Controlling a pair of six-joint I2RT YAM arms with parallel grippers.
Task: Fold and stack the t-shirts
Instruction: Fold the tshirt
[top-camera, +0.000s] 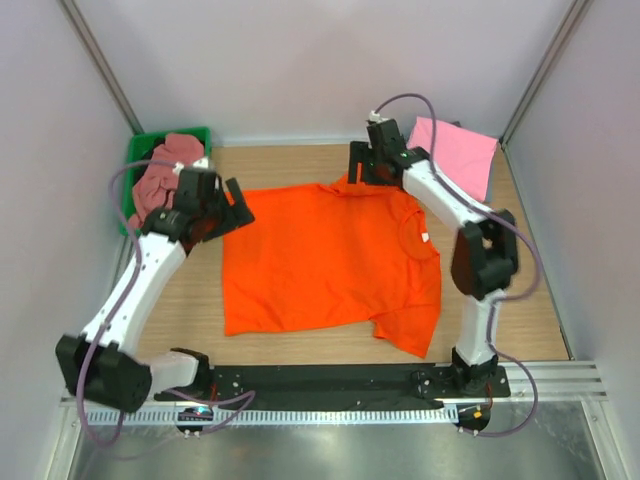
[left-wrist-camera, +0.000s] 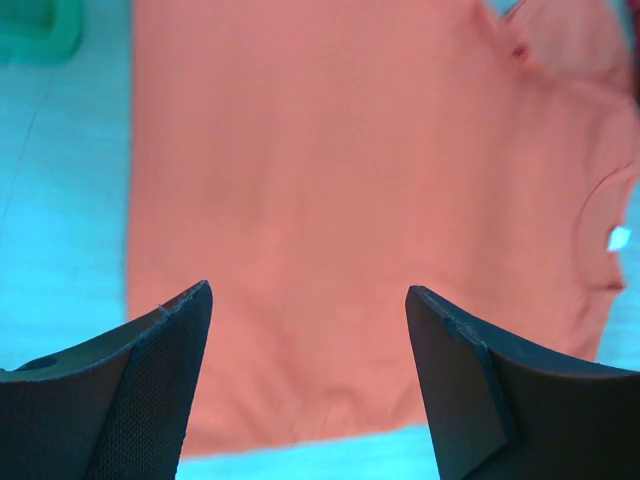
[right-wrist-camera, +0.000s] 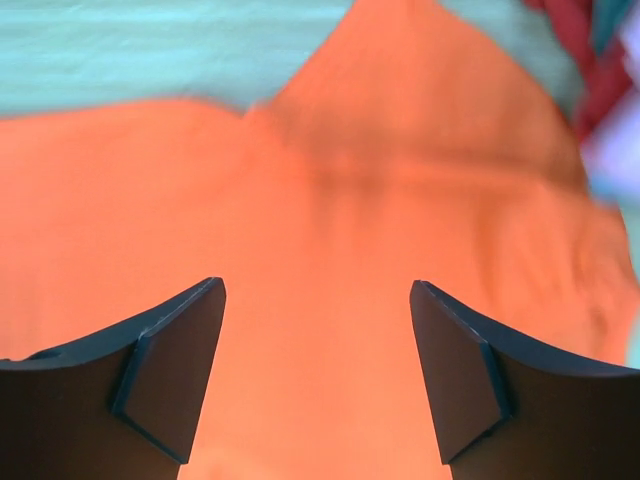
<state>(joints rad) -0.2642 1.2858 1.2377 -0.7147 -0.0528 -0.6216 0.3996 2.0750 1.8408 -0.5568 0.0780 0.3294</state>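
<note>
Wrist views: left hand (left-wrist-camera: 308, 300), right hand (right-wrist-camera: 318, 295) spread, empty, over t-shirt (left-wrist-camera: 350, 180).

No writing, brand, number or sign can be read anywhere in these views. The only label in sight is the small white neck label (top-camera: 425, 238) inside the collar of the orange t-shirt (top-camera: 320, 260), which lies toward the right edge of the table (top-camera: 205, 312). From above it shows as a plain white patch. In the left wrist view it is a blurred white fleck at the right border. In both views it is too small to show any print.
</note>
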